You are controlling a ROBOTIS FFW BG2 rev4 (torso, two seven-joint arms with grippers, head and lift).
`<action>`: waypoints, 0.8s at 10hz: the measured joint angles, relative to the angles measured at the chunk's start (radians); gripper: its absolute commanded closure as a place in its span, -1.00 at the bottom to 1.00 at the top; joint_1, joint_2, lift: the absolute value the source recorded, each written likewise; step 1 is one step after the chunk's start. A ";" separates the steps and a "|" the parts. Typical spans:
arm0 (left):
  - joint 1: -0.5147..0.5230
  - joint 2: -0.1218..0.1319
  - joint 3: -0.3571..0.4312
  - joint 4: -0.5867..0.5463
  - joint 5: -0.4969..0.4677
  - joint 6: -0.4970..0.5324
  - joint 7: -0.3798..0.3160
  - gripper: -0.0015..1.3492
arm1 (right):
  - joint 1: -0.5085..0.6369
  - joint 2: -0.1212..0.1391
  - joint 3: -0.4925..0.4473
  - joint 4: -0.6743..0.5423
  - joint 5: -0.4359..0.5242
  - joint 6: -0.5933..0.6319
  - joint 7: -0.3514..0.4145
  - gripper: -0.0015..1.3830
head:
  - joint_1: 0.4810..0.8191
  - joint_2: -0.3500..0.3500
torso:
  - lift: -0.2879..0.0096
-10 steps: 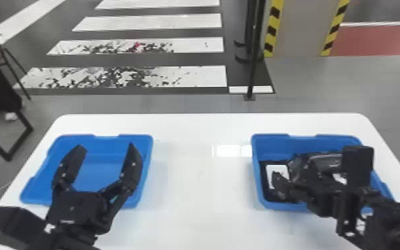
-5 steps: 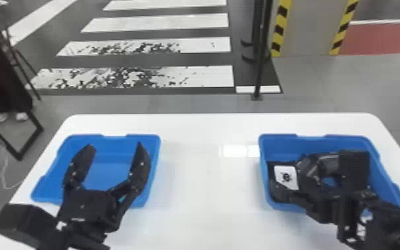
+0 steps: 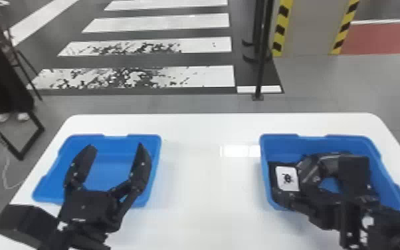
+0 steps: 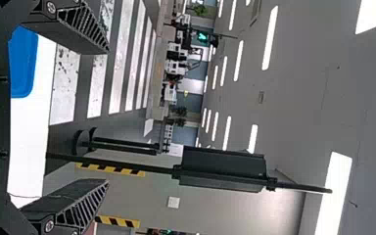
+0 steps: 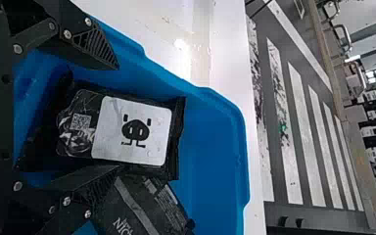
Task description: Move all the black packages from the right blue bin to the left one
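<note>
Blue plastic surrounds my right gripper [image 3: 287,186], which is down inside the right bin [image 3: 277,148] with its fingers well apart, one on either side of a black package [image 5: 83,105]. That package lies near the bin's left side, its white label [image 5: 156,142] with a dark pig face turned up to me. In the right wrist view I see a gap between one finger and the package, while the other finger overlaps its edge; whether that one touches, I can't tell. A second black package [image 5: 142,208], with a grey stripe across it, lies at an angle just beside the first, partly behind that finger. My left gripper [image 3: 115,145] is over the left bin [image 3: 109,174], spread wide with nothing between its fingers. Both bins sit on the white table [image 3: 202,186], well apart, and a black pole [image 3: 262,60] stands on the floor beyond its far edge.
</note>
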 measured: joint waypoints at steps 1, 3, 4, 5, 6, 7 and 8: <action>-0.001 0.000 0.000 0.002 0.000 0.000 -0.001 -0.85 | 0.003 0.000 -0.004 0.001 0.001 0.015 -0.010 -0.42 | 0.27 0.26 | 0.05; -0.003 0.000 0.001 0.009 0.003 -0.001 -0.003 -0.85 | -0.005 0.000 -0.006 0.009 -0.009 0.051 -0.025 0.24 | 0.27 0.24 | 0.05; -0.003 0.000 0.001 0.012 0.005 -0.002 -0.003 -0.85 | -0.010 0.000 -0.006 0.009 -0.012 0.057 -0.025 0.49 | 0.27 0.25 | 0.05; -0.004 0.000 0.001 0.015 0.007 -0.005 -0.003 -0.85 | -0.011 0.000 -0.006 0.008 -0.019 0.046 -0.025 0.61 | 0.27 0.25 | 0.05; -0.003 0.000 0.001 0.018 0.008 -0.009 -0.004 -0.85 | -0.003 -0.001 -0.006 0.004 -0.031 0.020 -0.026 0.63 | 0.27 0.26 | 0.05; -0.003 0.000 0.001 0.020 0.009 -0.015 -0.005 -0.85 | 0.011 -0.001 -0.006 -0.003 -0.055 -0.012 -0.031 0.65 | 0.27 0.27 | 0.05; -0.003 -0.001 0.001 0.023 0.009 -0.025 -0.005 -0.85 | 0.037 0.000 -0.009 -0.033 -0.076 -0.044 -0.046 0.65 | 0.27 0.29 | 0.05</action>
